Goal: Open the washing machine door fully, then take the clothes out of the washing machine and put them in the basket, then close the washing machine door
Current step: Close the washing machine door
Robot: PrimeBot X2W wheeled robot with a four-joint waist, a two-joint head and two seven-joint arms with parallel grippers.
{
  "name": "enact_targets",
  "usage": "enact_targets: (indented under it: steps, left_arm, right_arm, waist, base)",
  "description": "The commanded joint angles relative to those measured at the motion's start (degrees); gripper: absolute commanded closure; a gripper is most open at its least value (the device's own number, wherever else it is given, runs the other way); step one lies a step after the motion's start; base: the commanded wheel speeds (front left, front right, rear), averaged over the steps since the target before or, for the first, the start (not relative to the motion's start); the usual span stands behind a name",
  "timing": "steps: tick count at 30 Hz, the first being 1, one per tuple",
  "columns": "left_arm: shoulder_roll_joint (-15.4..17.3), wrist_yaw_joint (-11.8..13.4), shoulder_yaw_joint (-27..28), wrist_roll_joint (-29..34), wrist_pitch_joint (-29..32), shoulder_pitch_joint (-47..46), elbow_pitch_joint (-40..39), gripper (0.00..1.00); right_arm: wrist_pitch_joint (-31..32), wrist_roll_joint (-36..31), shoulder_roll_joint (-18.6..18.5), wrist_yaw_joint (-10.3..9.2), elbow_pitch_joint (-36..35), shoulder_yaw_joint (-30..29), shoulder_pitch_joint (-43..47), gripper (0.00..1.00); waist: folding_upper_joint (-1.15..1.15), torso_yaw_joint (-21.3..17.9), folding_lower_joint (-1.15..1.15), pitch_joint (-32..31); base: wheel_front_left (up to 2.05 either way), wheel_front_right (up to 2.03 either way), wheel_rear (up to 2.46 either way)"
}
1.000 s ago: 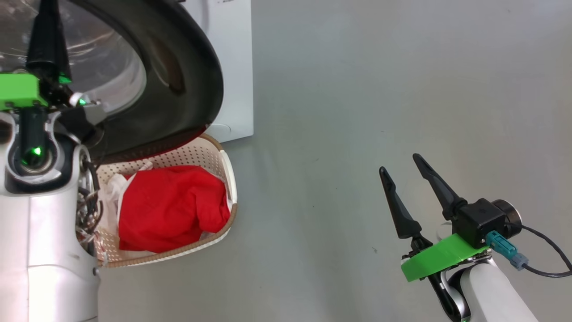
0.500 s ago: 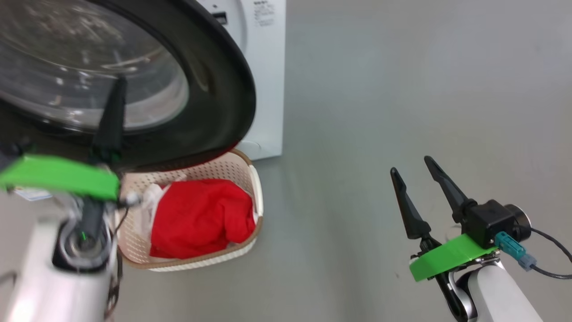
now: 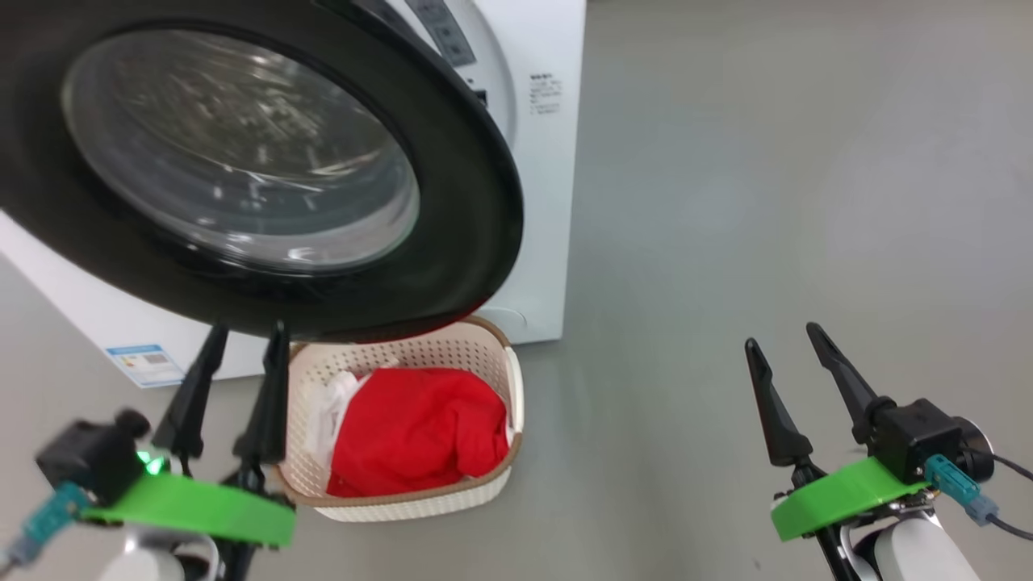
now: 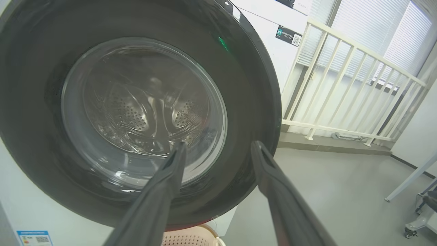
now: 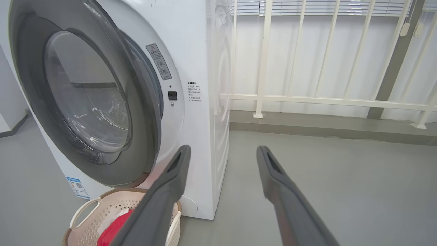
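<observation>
Large round door with glossy black rim and clear glass centre [image 3: 242, 161]: cut off by head view's top and left edges. Its lower rim hides the far rim of the cream perforated plastic basket [image 3: 420, 507]. Small blue-edged sticker [image 3: 144, 365] on the big white washing machine [image 3: 549, 161]: print too small to read. Right wrist view: right gripper's [image 5: 221, 152] dark finger [image 5: 160, 205] covers part of the basket and the bright red clothes [image 5: 112, 232].

Bright, even light; reflections streak the door [image 3: 242, 153].
</observation>
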Motion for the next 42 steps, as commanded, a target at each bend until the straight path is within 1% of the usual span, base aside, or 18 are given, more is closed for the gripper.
enact_targets:
  steps: [1,3,6,8,12,13,14,21,29,41,42]
  left_arm:
    - [1.87,1.22,2.32,3.25,-0.64,0.87,-2.09,0.0]
    - [1.57,2.0,2.96,6.44,-0.71,2.91,-2.93,0.0]
    - [0.5,2.42,4.9,10.67,-0.74,6.63,-4.66,0.0]
    - [-0.82,2.68,6.46,12.59,-0.75,9.02,-5.3,0.0]
    - [-2.78,2.44,9.99,15.47,-0.75,12.82,-6.4,0.0]
    - [-3.26,2.21,11.47,17.25,-0.75,14.45,-6.74,0.0]
    - [-3.26,2.21,11.47,17.25,-0.75,14.45,-6.74,0.0]
    - [-5.43,2.26,14.86,24.63,-0.76,19.06,-7.85,0.0]
    - [-8.54,0.28,16.47,28.16,-0.76,20.8,-7.88,0.0]
    - [-10.73,-1.71,18.08,30.81,-0.76,20.5,-7.59,0.0]
    - [-10.89,-1.8,18.05,31.04,-0.76,20.53,-7.6,0.0]
  right_arm:
    - [-0.36,-0.82,-0.03,0.25,-1.71,0.66,0.03,0.0]
    - [-0.36,-1.15,-0.03,0.25,-1.99,0.4,0.48,0.0]
    - [-0.36,-1.6,-0.03,0.25,-2.65,0.17,1.24,0.0]
    - [-0.36,-1.8,-0.03,0.25,-3.18,-0.24,1.88,0.0]
    - [-0.36,-1.67,-0.03,0.25,-4.04,-0.87,3.3,0.0]
    - [-0.36,-1.48,-0.03,0.25,-4.27,-0.96,3.9,0.0]
    - [-0.36,-1.48,-0.03,0.25,-4.27,-0.96,3.9,0.0]
    - [-0.36,-1.01,-0.03,0.25,-5.06,-1.04,5.77,0.0]
    - [-0.36,-1.28,-0.03,0.25,-5.15,-0.96,6.24,0.0]
    - [-0.36,-1.76,-0.03,0.25,-4.49,-0.17,5.84,0.0]
    - [-0.36,-1.91,-0.03,0.25,-4.34,-0.12,5.85,0.28]
  waist:
    - [0.0,1.89,0.0,-2.18]
    - [0.0,2.07,0.0,-2.69]
    - [0.0,2.04,0.0,-3.49]
    - [0.0,2.18,0.0,-4.05]
    - [0.0,2.33,0.0,-5.11]
    - [0.0,2.28,0.0,-5.59]
    - [0.0,2.28,0.0,-5.59]
    - [0.0,2.17,0.0,-7.06]
    - [0.0,2.58,0.0,-7.43]
    - [0.0,2.9,0.0,-7.32]
    - [0.0,3.0,0.0,-7.28]
  base:
    - [0.0,0.0,0.0]
    - [0.0,0.0,0.0]
    - [0.0,0.0,0.0]
    - [0.0,0.0,0.0]
    - [0.0,0.0,0.0]
    - [0.0,0.0,0.0]
    - [0.0,0.0,0.0]
    - [0.0,0.0,0.0]
    - [0.0,0.0,0.0]
    - [0.0,0.0,0.0]
    - [0.0,0.0,0.0]
